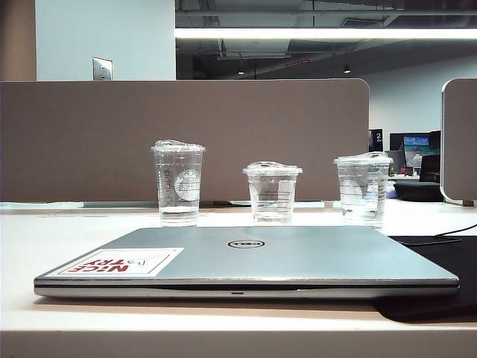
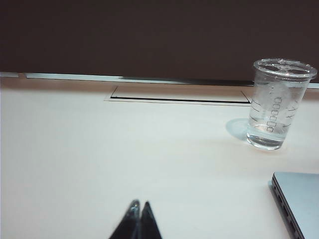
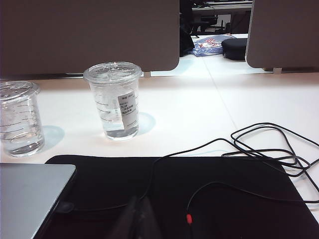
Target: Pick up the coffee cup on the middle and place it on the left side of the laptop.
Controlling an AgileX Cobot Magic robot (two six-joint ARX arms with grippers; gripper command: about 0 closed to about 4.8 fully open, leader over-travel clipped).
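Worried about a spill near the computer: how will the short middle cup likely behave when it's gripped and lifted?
The middle cup looks like thin clear plastic, so it may flex under a squeeze. A little water sits in it, so it is probably light but could slosh; its lid should limit spills. Its smooth walls may be slippery. Both the left gripper and right gripper are shut, well short of it.

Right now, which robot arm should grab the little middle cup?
Probably left. The left gripper waits shut over the bare table left of the laptop, the coffee cup's goal. The right gripper, also shut, sits over the black mat.
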